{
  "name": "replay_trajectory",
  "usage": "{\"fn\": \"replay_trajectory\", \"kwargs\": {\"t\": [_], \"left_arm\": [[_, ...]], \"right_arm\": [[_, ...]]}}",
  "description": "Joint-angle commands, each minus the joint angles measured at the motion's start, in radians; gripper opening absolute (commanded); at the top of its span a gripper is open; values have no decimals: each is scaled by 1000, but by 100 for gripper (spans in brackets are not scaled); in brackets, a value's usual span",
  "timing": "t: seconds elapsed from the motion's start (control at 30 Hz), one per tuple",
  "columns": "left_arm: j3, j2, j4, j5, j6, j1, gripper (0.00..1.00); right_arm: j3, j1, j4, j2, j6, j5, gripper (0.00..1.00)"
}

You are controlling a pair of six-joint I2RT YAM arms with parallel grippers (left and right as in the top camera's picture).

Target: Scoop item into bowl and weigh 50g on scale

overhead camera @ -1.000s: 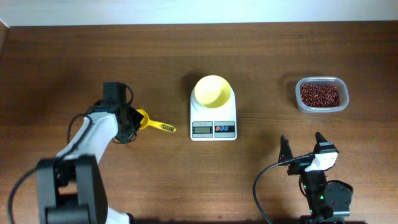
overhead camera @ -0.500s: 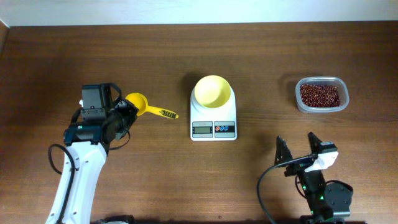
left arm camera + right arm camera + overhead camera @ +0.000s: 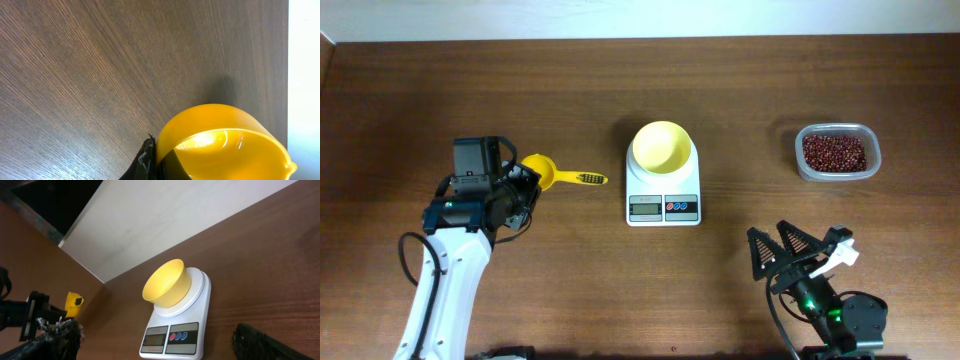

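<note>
The pale yellow bowl (image 3: 662,147) stands empty on the white scale (image 3: 663,207) at the table's middle. The reddish-brown beans (image 3: 835,152) fill a clear tub (image 3: 804,165) at the right. My left gripper (image 3: 525,186) is shut on the cup of a yellow scoop (image 3: 542,171), handle pointing right toward the scale. In the left wrist view the scoop (image 3: 220,142) is held above the wood, with one dark finger (image 3: 146,161) against its rim. My right gripper (image 3: 778,250) is open and empty, below and right of the scale. Its wrist view shows the bowl (image 3: 167,284) and scale (image 3: 175,327).
The brown wooden table (image 3: 720,80) ends at a pale wall strip along the far edge. The right wrist view shows the scoop (image 3: 74,303) far left, beyond the left finger (image 3: 55,339).
My left gripper has lifted the scoop off the table. My right gripper has swung leftward and tilted toward the scale.
</note>
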Motion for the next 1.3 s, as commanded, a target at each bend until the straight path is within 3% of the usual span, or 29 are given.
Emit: {"fn": "replay_trajectory", "kwargs": {"t": [0.0,0.13,0.27,0.5,0.6,0.67,0.87,0.97,1.27], "left_arm": [[18,-11,-3,10,-20,-1,0],[18,-11,-3,6,-20,-1,0],[18,-11,1,7,-21,-1,0],[18,-11,1,8,-27,-1,0],[18,-11,0,31,-27,-1,0],[18,-11,0,45,-27,-1,0],[18,-11,-32,90,-27,-2,0],[18,-11,-57,136,-26,-2,0],[18,-11,-100,138,-26,-110,0]], "right_arm": [[0,-5,13,-7,58,-2,99],[77,-5,12,7,77,-6,99],[159,-5,13,151,84,-26,99],[400,-5,27,669,83,-339,99],[407,-3,190,845,92,-529,99],[407,19,253,940,180,-533,99],[407,247,671,1139,188,-468,99],[407,340,676,1175,185,-322,99],[407,444,662,1175,124,-201,100]]}}
